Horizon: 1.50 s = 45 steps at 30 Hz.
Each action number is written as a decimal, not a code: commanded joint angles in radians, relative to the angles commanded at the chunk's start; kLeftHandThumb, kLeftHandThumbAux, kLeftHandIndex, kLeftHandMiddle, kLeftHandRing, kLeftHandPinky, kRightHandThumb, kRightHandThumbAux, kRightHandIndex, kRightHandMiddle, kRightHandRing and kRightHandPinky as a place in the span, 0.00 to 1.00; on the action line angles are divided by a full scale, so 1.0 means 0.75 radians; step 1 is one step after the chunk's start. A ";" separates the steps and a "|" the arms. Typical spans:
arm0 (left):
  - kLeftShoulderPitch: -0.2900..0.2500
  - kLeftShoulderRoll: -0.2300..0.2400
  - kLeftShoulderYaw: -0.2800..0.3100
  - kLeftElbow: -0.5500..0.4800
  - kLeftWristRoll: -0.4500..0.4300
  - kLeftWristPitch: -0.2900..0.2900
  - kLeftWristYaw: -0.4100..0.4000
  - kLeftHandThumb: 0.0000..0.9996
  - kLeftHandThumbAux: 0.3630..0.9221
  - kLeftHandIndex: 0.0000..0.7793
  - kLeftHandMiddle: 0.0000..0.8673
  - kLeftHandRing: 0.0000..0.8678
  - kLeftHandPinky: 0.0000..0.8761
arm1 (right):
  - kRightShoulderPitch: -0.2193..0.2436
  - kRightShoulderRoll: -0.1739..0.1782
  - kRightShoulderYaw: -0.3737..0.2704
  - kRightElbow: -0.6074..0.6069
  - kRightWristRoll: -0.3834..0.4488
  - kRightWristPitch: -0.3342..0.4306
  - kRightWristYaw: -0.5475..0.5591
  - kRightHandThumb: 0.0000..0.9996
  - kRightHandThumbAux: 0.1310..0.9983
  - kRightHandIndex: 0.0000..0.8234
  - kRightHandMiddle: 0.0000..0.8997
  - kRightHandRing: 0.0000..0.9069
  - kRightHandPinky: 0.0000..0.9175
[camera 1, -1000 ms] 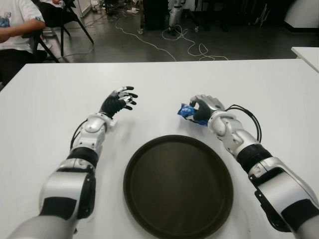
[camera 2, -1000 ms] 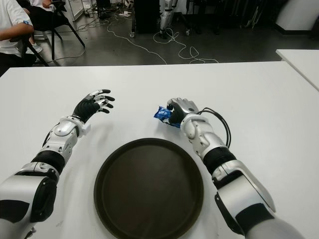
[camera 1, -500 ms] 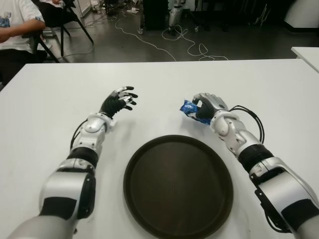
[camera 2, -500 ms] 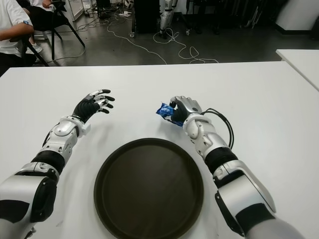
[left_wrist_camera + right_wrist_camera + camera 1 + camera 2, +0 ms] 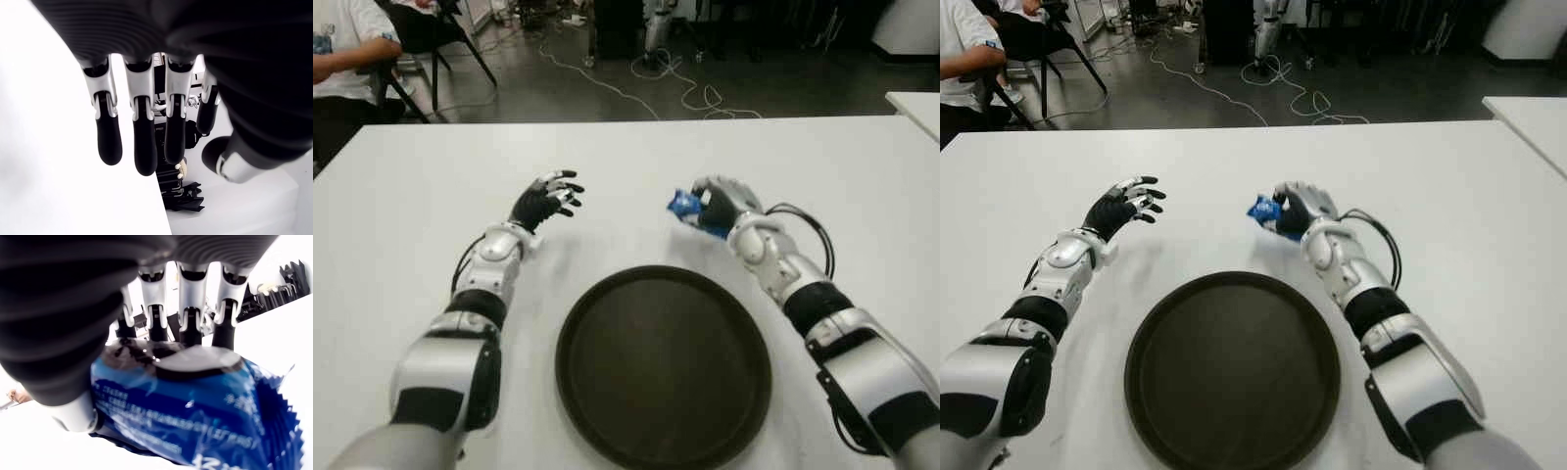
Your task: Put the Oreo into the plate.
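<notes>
Over at the far left edge of the room a person [image 5: 342, 49] in a white shirt sits on a dark chair [image 5: 431, 29], well away from the robot.

On the white table [image 5: 401, 196], the left hand [image 5: 546, 200] shows out ahead of its silver forearm, with bare tabletop all round it. Its fingers [image 5: 141, 142] are spread and loosely extended, dark tips apart from one another, and they hold nothing. The plate lies to that hand's right and nearer the robot's body.

The plate [image 5: 587, 392] is a round, dark brown dish sitting flat on the table between the two forearms. Nothing is on it.

Further right, the right hand [image 5: 722, 204] is curled around the Oreo [image 5: 684, 205], a small blue foil packet. From the wrist camera the wrapper [image 5: 195, 411] fills the palm, with the fingers [image 5: 190, 308] bent over its far side and the thumb pressing on the near side; a printed dark cookie shows on the foil, and the crimped end sticks out past the fingers. In the head views that blue end pokes out on the hand's left side, toward the other hand. The packet sits beyond the plate's far rim, not over the dish. I can't make out whether it is clear of the tabletop or touching it. A black cable [image 5: 808, 230] loops beside the right wrist.

Behind the table, white cords [image 5: 685, 93] trail across the dark floor.
</notes>
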 joint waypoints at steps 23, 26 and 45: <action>-0.011 0.003 0.009 0.021 -0.005 0.002 -0.006 0.53 0.46 0.29 0.39 0.44 0.48 | 0.204 -0.100 -0.213 -0.624 0.086 -0.030 -0.020 0.69 0.70 0.52 0.81 0.81 0.79; -0.013 0.004 0.010 0.023 -0.005 0.004 -0.008 0.54 0.46 0.29 0.39 0.44 0.48 | 0.205 -0.100 -0.233 -0.647 0.089 -0.045 -0.034 0.69 0.70 0.52 0.81 0.81 0.80; -0.026 0.005 0.016 0.043 -0.002 0.004 -0.004 0.53 0.48 0.30 0.40 0.45 0.49 | 0.377 -0.065 -0.185 -0.960 0.059 -0.157 -0.013 0.69 0.70 0.52 0.84 0.84 0.83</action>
